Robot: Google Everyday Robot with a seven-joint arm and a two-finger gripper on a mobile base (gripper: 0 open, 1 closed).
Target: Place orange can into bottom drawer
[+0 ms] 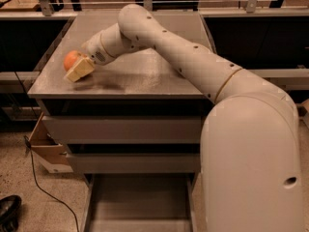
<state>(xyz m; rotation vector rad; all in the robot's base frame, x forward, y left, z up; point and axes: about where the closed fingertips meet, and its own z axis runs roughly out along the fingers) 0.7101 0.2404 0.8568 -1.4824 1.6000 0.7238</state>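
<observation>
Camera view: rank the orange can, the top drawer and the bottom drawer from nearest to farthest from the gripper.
The gripper is over the cabinet top, near its left edge in this view.
1. Orange can: right beside it on the cabinet top.
2. Top drawer: just under the cabinet top.
3. Bottom drawer: pulled open, lowest, by the floor.

No readable text anywhere, including the jaws beside the orange can (70,59).
</observation>
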